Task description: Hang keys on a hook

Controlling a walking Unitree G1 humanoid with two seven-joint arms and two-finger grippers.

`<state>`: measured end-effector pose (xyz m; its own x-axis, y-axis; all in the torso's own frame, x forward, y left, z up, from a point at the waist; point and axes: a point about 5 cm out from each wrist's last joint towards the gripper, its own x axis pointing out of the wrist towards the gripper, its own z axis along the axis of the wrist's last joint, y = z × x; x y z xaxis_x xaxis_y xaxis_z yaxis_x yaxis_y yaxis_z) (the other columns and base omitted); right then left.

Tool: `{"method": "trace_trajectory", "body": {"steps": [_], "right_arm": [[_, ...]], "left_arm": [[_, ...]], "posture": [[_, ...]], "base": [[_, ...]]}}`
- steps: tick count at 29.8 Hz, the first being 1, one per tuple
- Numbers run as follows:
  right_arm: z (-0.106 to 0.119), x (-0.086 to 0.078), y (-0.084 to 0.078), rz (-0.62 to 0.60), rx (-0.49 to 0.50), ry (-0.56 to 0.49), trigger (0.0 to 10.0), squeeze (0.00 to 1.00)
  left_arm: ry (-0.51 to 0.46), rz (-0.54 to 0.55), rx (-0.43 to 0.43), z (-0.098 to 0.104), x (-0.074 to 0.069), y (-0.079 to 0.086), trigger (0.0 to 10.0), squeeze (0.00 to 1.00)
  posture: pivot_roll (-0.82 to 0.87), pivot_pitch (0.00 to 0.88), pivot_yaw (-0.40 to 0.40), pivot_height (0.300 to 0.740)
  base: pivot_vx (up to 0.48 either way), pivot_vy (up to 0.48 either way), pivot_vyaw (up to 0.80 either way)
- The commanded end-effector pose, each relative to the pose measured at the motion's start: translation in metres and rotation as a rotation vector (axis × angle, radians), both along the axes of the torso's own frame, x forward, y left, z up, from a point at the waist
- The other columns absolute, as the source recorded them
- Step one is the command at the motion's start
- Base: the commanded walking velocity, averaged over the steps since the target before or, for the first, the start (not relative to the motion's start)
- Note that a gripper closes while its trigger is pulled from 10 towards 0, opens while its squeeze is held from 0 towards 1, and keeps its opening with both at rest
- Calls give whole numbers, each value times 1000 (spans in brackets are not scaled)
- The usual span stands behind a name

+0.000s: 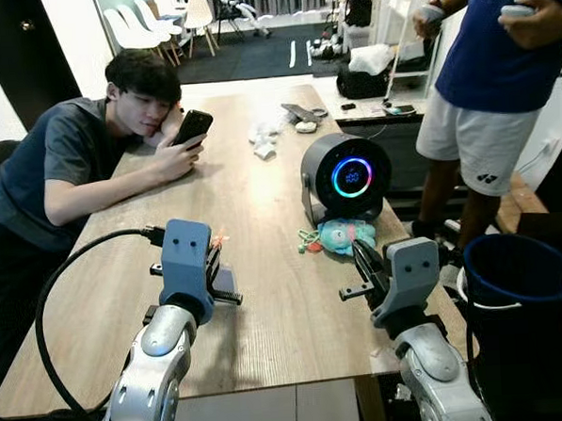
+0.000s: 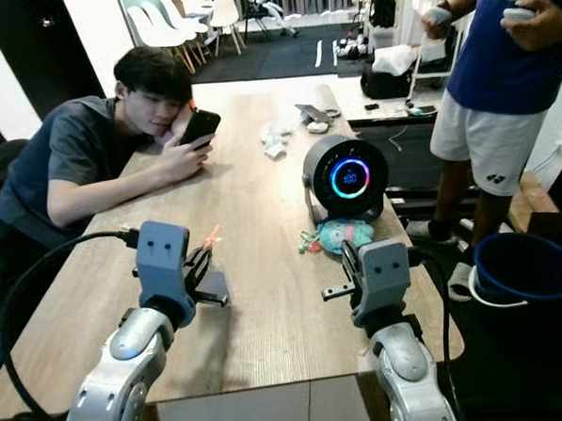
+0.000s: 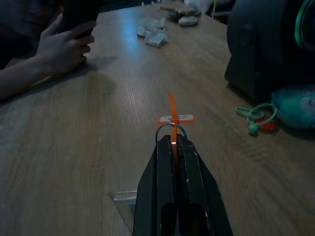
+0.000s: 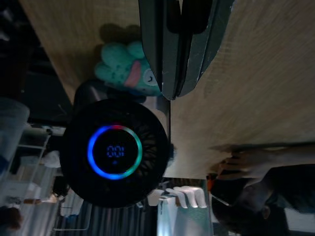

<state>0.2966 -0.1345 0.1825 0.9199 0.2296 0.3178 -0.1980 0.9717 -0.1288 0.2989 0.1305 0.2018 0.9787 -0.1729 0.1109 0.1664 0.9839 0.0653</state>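
Head views: the left gripper point(image 1: 217, 254) hangs over the wooden table point(image 1: 262, 202), an orange key tag point(image 1: 217, 239) at its tip; the right gripper point(image 1: 363, 259) waits by the teal plush keychain point(image 1: 341, 235).

Left wrist: fingers point(image 3: 162, 167) clamp the key ring point(image 3: 171, 131), seemingly ready for carrying.

Right wrist: fingers point(image 4: 170, 59) together, empty, near the round fan point(image 4: 115, 152).

Orange-tagged key ring point(image 3: 172, 129) between jaws
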Motion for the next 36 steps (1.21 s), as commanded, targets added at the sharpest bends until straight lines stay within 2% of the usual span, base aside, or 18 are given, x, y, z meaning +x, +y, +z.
{"method": "trace_trajectory", "body": {"steps": [1, 14, 36], "right_arm": [[1, 2, 1, 13, -6, 6, 10000, 0], [5, 6, 4, 24, -15, -6, 10000, 0], [-2, 5, 15, 32, 24, 11, 10000, 0]], "left_arm": [[2, 15, -27, -2, 1, 0, 10000, 0], [-1, 24, -39, -3, 1, 2, 10000, 0], [-3, 49, 0, -6, 2, 5, 10000, 0]], "posture": [[5, 119, 19, 740], [14, 118, 19, 740], [44, 110, 39, 740]], "base": [[0, 0, 0], [0, 0, 0], [0, 0, 0]]}}
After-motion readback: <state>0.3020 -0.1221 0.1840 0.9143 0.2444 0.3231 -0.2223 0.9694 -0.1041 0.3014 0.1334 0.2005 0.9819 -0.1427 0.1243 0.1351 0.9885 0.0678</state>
